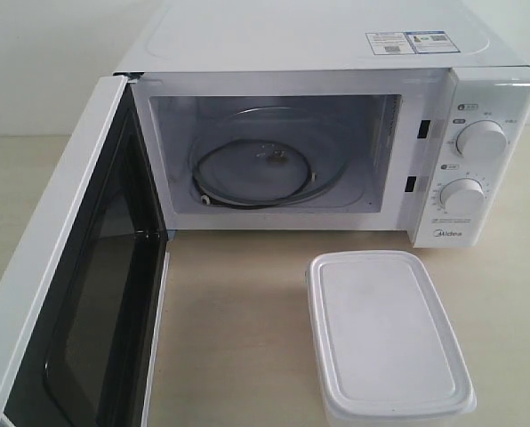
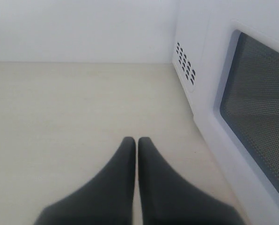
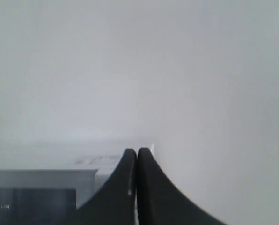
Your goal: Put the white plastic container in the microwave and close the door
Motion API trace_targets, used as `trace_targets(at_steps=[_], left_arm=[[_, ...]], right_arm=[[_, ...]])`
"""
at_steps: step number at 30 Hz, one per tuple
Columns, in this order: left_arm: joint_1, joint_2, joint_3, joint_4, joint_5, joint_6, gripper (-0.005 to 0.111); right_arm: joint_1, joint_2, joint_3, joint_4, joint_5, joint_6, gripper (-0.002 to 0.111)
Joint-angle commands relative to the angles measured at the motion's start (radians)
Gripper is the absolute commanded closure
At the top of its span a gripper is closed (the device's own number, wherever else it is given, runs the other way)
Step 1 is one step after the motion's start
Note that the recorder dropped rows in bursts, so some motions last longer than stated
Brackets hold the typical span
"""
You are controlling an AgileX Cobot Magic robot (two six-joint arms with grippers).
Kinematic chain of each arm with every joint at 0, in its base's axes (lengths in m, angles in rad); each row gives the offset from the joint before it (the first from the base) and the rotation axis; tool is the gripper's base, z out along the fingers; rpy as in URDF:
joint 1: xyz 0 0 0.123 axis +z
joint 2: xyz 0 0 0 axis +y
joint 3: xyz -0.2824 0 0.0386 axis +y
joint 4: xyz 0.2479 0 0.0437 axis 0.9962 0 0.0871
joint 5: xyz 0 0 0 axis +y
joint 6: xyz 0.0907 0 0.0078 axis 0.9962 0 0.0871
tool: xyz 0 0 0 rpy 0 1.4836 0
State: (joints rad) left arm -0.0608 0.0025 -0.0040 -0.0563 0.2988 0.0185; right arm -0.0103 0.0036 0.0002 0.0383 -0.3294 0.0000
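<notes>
We saw the microwave [image 1: 318,53] standing at the back of the pale table [image 1: 238,329], with its door [image 1: 43,294] swung wide open toward the left of the exterior view. The door's dark window [image 1: 100,294] faced the open space in front of the cavity. Inside the cavity a glass turntable [image 1: 274,142] lay over a ring [image 1: 213,197]. Two dials [image 1: 480,140] sat one above the other on the right panel, and stickers [image 1: 409,42] lay on the top near its right edge.

The container [image 1: 385,334] stood upright on the table in front of the microwave, below the dial panel and apart from it. Its lid was on, and its near end was cut off by the frame edge. Nothing touched it.

The left gripper [image 2: 137,139] hung over bare table just beside the door's outer face. Its fingers [image 2: 121,178] were pressed together with only a hairline between the tips, and they pinched nothing. In that wrist view we also saw the mesh of the window and, past the door, a patch of vents [image 2: 185,65] in the microwave's side.

The right gripper [image 3: 136,151] was likewise pressed together and empty, and it pointed at a plain wall [image 3: 177,70]. Behind its fingers a blurred white box with a dark panel showed. We could not tell for certain what that was.
</notes>
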Motion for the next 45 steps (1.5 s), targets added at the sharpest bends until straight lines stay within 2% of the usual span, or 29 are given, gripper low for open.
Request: trace_targets(at_steps=[1,5,15,27,33,40,45], left_arm=[[0.001,-0.002,0.004,-0.009,0.000,-0.003,0.102],[0.001,-0.002,0.004,-0.009,0.000,-0.003,0.102],[0.001,-0.002,0.004,-0.009,0.004,-0.003,0.102],[0.001,-0.002,0.004,-0.009,0.004,-0.003,0.102],[0.001,-0.002,0.004,-0.009,0.002,-0.003,0.102],[0.001,-0.002,0.004,-0.009,0.004,-0.003,0.102],[0.001,-0.002,0.004,-0.009,0.004,-0.003,0.102]], right_arm=[[-0.005,-0.004,-0.053,0.008,-0.019,-0.052,0.108],[-0.005,0.037,-0.139,0.008,0.006,-0.148,0.108],[-0.005,0.365,-0.191,0.008,-0.005,-0.139,0.108],[-0.005,0.400,-0.191,0.008,-0.004,-0.114,0.108],[-0.005,0.461,-0.191,0.008,-0.059,-0.102,0.108],[-0.005,0.631,-0.191,0.008,-0.191,-0.024,0.108],[-0.005,0.769,-0.182,0.000,-0.194,0.007,0.108]])
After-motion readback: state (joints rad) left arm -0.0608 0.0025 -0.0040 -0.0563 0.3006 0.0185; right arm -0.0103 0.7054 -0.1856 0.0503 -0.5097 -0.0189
